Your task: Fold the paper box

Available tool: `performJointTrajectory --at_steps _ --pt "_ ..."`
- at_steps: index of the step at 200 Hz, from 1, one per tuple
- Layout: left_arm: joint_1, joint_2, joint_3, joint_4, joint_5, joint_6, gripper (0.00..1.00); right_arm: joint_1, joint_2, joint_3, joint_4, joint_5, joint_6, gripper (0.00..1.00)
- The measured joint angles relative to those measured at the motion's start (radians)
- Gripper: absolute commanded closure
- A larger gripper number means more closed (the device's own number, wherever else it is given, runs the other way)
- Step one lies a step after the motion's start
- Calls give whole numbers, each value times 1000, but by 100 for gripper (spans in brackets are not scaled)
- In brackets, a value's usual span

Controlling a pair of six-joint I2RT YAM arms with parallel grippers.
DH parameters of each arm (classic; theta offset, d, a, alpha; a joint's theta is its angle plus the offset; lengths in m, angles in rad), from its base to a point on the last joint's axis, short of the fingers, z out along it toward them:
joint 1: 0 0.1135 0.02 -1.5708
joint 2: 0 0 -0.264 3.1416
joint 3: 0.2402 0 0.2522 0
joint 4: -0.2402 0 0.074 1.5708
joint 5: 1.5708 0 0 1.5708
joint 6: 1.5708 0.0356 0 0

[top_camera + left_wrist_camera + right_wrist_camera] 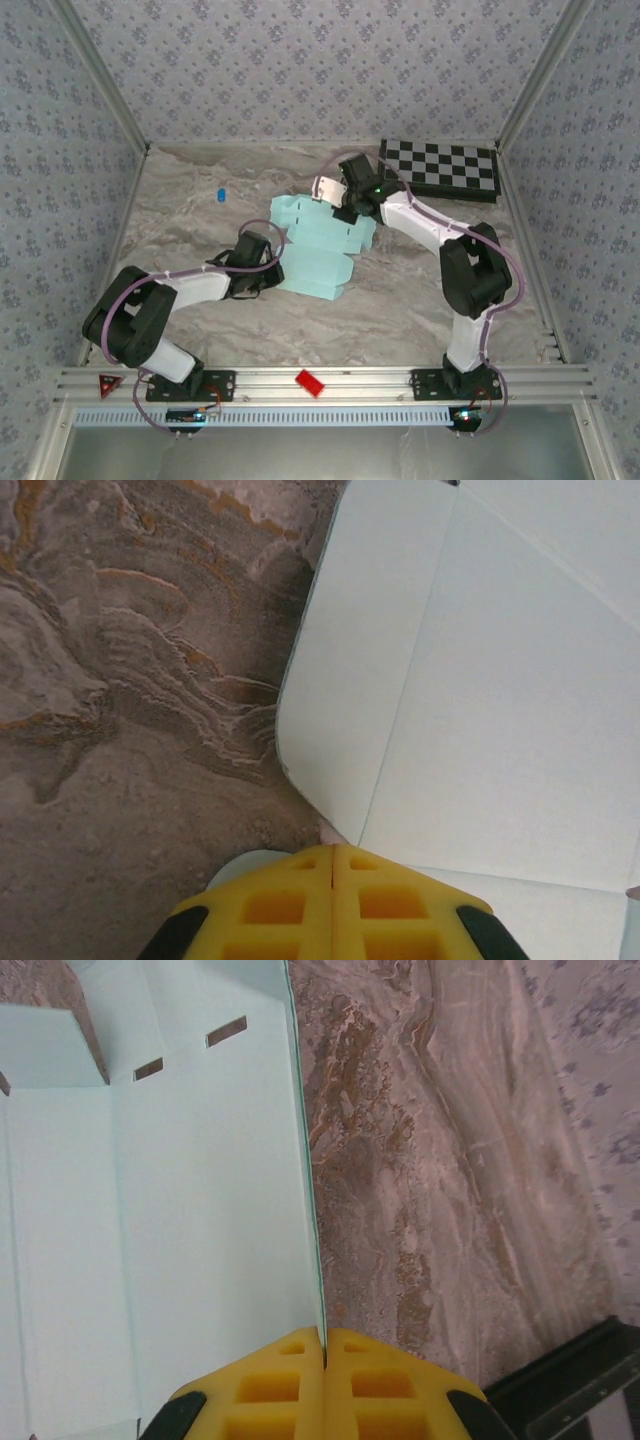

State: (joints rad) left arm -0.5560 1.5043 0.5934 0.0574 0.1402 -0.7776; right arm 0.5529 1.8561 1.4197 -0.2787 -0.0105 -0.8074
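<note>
The paper box (318,245), a thin mint die-cut sheet with score lines, slots and rounded flaps, lay at the middle of the marble-patterned desk (190,300). I judged it light, springy and easily creased, best taken by its edges. The right gripper (325,1336) had its yellow jaws pressed together on the sheet's raised 1 o'clock edge, while the left gripper (335,852), jaws likewise closed tight, seemed to nip the 8 o'clock flap.

My fingers (280,1385) are yellow, the paper box (310,250) pale mint, the board (445,168) beyond it black-and-white checkered, the table (400,300) brown-veined marble.
</note>
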Motion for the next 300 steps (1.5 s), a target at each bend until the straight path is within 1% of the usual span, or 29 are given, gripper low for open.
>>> performJointTrajectory --at_steps 38,69,145,181,242,300 --pt "-2 8 -2 22 5 -38 100 48 -55 -140 180 91 -77 100" --pt "-12 13 -2 33 4 -54 100 82 -91 -236 305 145 -136 100" --pt "-27 24 1 51 4 -66 100 148 -102 -383 561 267 -264 100" --pt "-30 35 11 52 5 -71 100 169 -102 -444 681 304 -322 100" --pt "-34 43 19 52 5 -73 100 190 -102 -508 799 333 -377 100" --pt "-35 56 43 38 10 -71 100 192 -102 -527 837 337 -388 100"
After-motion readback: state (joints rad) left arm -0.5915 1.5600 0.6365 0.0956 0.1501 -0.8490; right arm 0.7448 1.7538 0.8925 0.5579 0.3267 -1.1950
